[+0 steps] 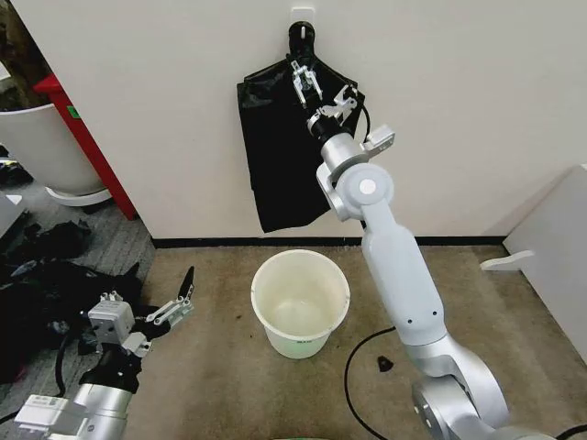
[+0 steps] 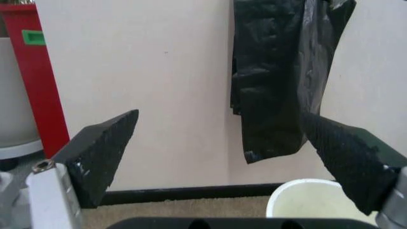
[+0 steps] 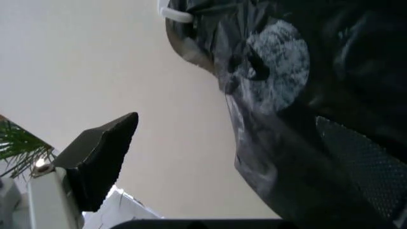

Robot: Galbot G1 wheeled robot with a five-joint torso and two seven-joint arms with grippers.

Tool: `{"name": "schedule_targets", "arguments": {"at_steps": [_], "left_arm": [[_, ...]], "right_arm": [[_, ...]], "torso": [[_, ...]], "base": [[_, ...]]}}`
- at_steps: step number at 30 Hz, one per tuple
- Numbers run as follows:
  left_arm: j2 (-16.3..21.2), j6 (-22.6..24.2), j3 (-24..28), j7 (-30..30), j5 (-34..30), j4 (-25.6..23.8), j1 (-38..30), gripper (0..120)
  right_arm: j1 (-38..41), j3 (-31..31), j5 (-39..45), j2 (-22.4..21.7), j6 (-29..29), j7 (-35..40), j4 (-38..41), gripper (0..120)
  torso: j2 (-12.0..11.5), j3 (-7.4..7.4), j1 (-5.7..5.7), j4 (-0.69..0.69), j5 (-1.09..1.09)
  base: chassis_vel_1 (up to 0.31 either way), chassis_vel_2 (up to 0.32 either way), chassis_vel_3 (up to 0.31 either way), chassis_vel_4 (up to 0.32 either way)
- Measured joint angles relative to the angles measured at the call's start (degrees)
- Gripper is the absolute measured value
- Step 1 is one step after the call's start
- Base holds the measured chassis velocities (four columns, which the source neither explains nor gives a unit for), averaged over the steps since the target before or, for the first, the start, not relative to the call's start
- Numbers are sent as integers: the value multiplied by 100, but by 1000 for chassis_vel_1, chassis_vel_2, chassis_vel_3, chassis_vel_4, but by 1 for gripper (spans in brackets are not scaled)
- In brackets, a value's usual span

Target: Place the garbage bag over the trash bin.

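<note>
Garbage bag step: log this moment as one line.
right gripper: open, raised at garbage bag hanging on wall hook | left gripper: open, low, idle | trash bin: on floor, unlined

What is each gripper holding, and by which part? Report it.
Nothing is held. The right gripper is open, raised at the upper part of the garbage bag hanging on the wall, not closed on it. The left gripper is open, low beside the trash bin.

Thin glossy wrinkled plastic garbage bag (image 1: 280, 151), smooth cream plastic trash bin (image 1: 301, 304), rough beige carpet (image 1: 211, 367)
</note>
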Motion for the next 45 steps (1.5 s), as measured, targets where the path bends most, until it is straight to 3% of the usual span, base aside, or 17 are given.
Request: {"name": "schedule_targets", "arguments": {"at_steps": [30,35,45], "left_arm": [[-20,-53,-10,22,18,0,5,100],[-19,-62,-13,21,18,0,5,100],[-20,-107,-15,9,11,0,18,100]], "right_arm": [[375,23,-120,53,10,-117,-225,100],[375,21,-68,51,38,-140,-266,89],[360,1,9,31,85,-152,-272,52]], "torso": [[0,0,0,0,-1],[0,0,0,0,0],[0,0,0,0,0]], "base": [[0,0,0,0],[0,0,0,0],[0,0,0,0]]}}
